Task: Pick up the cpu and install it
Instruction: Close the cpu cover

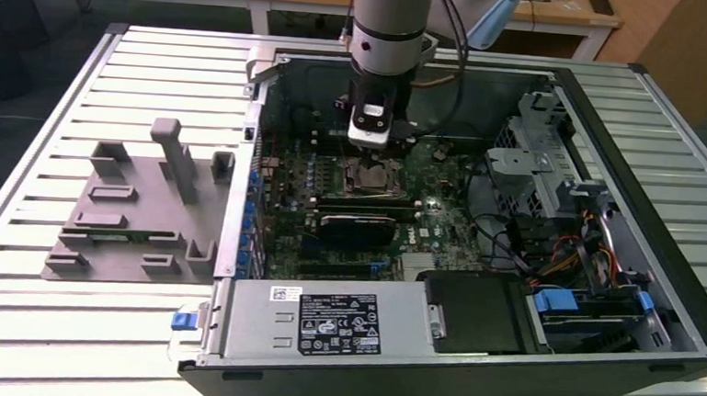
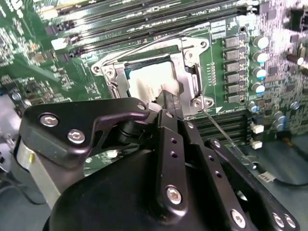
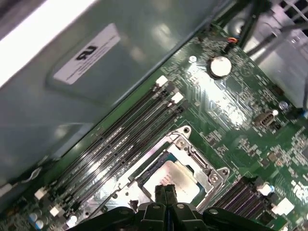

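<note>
Gripper (image 3: 166,189), closed, hangs above one cpu (image 3: 183,179) in its socket (image 3: 202,161).

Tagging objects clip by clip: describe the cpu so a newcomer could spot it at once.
Start at the open computer case and its green motherboard. Below the gripper sits a metal socket frame; the cpu is the shiny silver square inside it, unlike the long dark memory slots alongside.

Exterior view high above case (image 1: 440,387); both wrist views close over socket (image 2: 190,57) (image 3: 202,166)
</note>
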`<state>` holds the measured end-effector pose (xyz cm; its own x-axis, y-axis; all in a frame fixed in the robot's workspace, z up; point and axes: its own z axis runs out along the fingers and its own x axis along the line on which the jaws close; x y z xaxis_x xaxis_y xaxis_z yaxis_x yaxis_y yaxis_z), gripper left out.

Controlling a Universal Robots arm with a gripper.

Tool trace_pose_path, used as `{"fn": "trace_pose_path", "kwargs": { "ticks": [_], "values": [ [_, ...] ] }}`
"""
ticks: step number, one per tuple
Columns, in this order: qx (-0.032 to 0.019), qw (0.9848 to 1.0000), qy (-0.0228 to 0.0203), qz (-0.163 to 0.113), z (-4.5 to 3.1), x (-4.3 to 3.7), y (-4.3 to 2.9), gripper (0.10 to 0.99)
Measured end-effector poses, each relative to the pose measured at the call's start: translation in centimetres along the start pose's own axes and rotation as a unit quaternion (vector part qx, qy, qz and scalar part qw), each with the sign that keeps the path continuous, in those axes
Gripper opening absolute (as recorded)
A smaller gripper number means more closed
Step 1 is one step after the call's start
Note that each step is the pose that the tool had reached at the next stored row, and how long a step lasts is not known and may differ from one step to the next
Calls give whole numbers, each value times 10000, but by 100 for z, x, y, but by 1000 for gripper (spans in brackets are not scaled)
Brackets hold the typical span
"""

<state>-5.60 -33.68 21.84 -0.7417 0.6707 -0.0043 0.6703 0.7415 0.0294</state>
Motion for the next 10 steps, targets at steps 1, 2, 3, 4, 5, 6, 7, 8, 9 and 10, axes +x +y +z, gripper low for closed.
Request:
{"fn": "trace_pose_path", "kwargs": {
  "ticks": [1,2,3,4,5,6,7,8,9,10],
  "values": [
    [0,10000,2,-76,0,0,0,106],
    [-1,9999,4,-150,0,0,0,106],
    [-1,9997,7,-226,0,0,0,106],
    [-1,9995,9,-302,0,0,0,106],
    [-1,9993,11,-379,0,0,0,106],
    [-2,9990,13,-454,0,0,0,106],
    [-2,9986,15,-536,0,0,0,106],
    [-2,9981,18,-611,0,0,0,106],
    [-2,9976,20,-692,0,0,0,106],
    [-3,9970,22,-769,0,0,0,106]
  ]
}}
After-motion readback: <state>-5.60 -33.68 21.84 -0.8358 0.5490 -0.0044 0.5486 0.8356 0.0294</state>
